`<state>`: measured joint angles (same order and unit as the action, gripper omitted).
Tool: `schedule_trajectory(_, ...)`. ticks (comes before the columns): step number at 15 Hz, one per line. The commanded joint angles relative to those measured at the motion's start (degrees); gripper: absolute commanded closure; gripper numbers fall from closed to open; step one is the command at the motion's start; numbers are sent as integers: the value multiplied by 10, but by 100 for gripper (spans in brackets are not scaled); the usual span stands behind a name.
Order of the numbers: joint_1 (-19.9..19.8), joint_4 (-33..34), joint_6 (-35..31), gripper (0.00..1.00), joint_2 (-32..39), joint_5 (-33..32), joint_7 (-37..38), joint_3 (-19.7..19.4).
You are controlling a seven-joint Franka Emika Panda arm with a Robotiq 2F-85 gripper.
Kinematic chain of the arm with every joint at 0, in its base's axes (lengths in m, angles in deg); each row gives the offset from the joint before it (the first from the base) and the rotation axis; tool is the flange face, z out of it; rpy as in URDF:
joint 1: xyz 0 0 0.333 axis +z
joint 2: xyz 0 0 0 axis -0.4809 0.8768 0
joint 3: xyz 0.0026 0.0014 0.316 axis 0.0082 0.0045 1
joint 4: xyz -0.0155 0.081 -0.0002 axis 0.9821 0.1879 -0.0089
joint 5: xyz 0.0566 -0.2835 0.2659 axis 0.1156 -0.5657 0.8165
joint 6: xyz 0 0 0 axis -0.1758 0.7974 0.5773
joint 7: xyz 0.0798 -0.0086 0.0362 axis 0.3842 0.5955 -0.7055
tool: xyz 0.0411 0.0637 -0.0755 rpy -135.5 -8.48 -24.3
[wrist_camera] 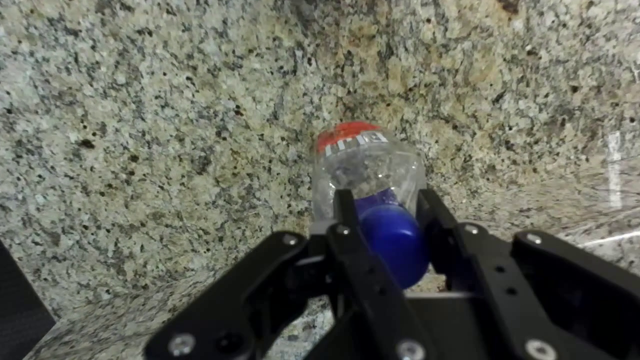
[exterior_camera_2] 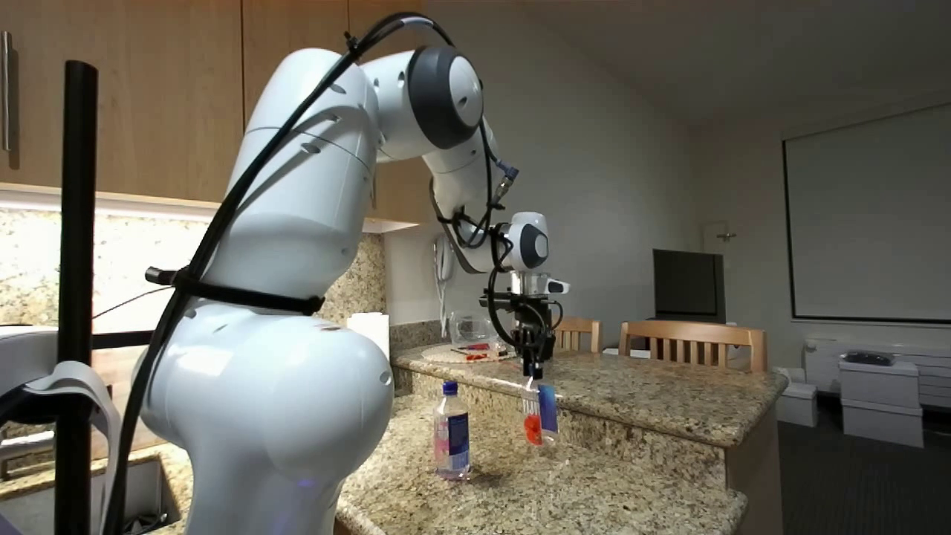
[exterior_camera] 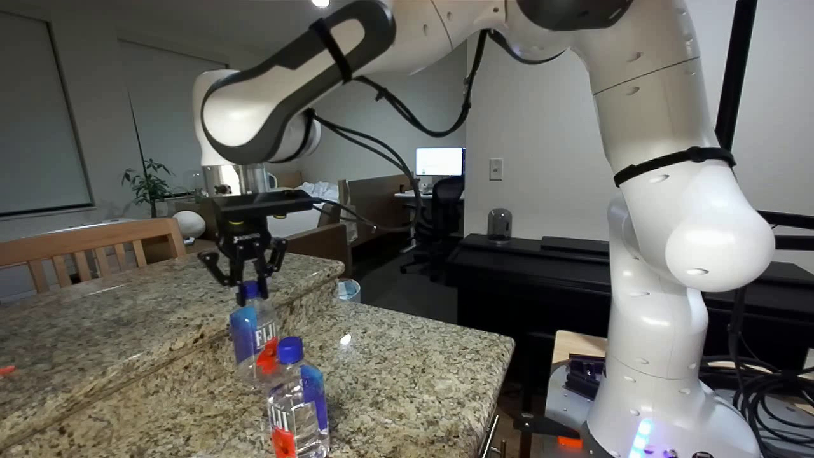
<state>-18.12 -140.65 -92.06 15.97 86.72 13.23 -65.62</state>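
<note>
Your gripper (wrist_camera: 385,202) pinches a clear bottle (wrist_camera: 370,167) by its blue cap (wrist_camera: 392,240): in the wrist view the cap sits between the two fingers (wrist_camera: 345,205), one along each side, with its top facing back toward the palm. The bottle's shoulders and body lie beyond the fingertips, outside the jaws; how far down the neck the tips reach is hidden from you. In both exterior views your gripper points down with the bottle directly beneath it, roughly upright, at the lower granite counter (exterior_camera: 407,362) and near the raised ledge (exterior_camera: 127,312). You cannot tell for certain whether its see-through base touches the counter. Its label (exterior_camera: 245,334) shows you white lettering, a blue panel and a red patch. A second bottle (exterior_camera_2: 452,438), also blue-capped, stands upright on the lower counter, apart from your gripper and closer to the camera in both exterior views. Past the raised ledge, you see a wooden chair (exterior_camera_2: 691,328).
</note>
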Motion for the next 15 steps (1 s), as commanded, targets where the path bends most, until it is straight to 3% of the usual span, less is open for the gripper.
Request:
schedule_trajectory(1, -1, 69, 29, 90, 62, 28, -14, -10)
schedule_trajectory(8, 0, 146, 110, 90, 103, 55, -11, -26)
schedule_trajectory(15, 14, 144, 114, 90, 95, 39, -28, -24)
